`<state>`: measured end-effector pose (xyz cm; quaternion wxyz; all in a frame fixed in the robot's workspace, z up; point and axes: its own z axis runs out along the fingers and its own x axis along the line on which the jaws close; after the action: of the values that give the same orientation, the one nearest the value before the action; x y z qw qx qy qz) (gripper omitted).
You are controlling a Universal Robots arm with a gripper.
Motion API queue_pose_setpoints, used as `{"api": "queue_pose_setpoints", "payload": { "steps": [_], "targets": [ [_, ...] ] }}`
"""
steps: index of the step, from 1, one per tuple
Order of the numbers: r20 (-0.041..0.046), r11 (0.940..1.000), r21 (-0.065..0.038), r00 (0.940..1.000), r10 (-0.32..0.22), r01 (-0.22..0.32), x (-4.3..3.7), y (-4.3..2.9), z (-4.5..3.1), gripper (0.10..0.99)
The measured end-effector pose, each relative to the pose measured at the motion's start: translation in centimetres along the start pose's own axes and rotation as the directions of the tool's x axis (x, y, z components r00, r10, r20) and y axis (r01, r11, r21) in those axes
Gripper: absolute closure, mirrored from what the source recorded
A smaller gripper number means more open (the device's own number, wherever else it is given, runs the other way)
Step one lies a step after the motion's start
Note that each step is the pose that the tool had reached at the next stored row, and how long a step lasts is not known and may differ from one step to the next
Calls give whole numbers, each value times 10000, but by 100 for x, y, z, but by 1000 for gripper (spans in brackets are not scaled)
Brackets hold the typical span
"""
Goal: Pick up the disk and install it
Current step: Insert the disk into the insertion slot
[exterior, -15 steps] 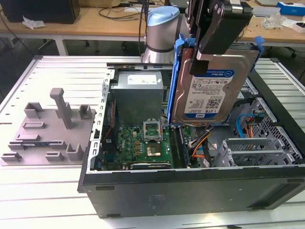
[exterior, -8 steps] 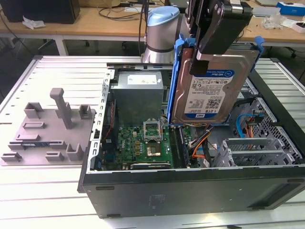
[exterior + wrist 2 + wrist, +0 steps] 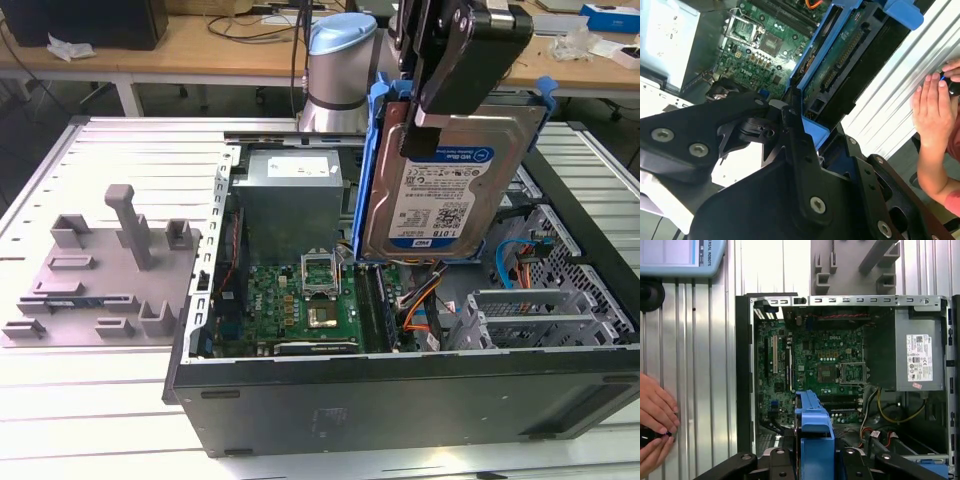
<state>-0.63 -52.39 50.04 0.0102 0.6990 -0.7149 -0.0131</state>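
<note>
The disk, a silver hard drive with a white-and-blue label in a blue bracket, hangs upright and slightly tilted above the open computer case. My gripper is shut on its upper end, holding it clear of the case over the right-hand half. In the second wrist view the disk's green circuit-board side and blue bracket run out from between my black fingers. In the first wrist view the bracket's edge points down at the motherboard.
Inside the case sit a grey power-supply box at the back and a silver drive cage on the exterior view's right. A grey fixture plate lies left of the case. A person's hands rest on the slatted table beside the case.
</note>
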Motion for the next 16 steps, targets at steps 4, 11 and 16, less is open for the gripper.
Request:
{"api": "queue_pose_setpoints", "payload": {
  "steps": [4,11,16],
  "targets": [
    [2,10000,0,10000,0,0,63,-130,-4,718],
    [13,10000,0,10000,1,-1,160,-351,-10,718],
    [18,10000,0,10000,0,0,181,-600,-13,718]
  ]
}}
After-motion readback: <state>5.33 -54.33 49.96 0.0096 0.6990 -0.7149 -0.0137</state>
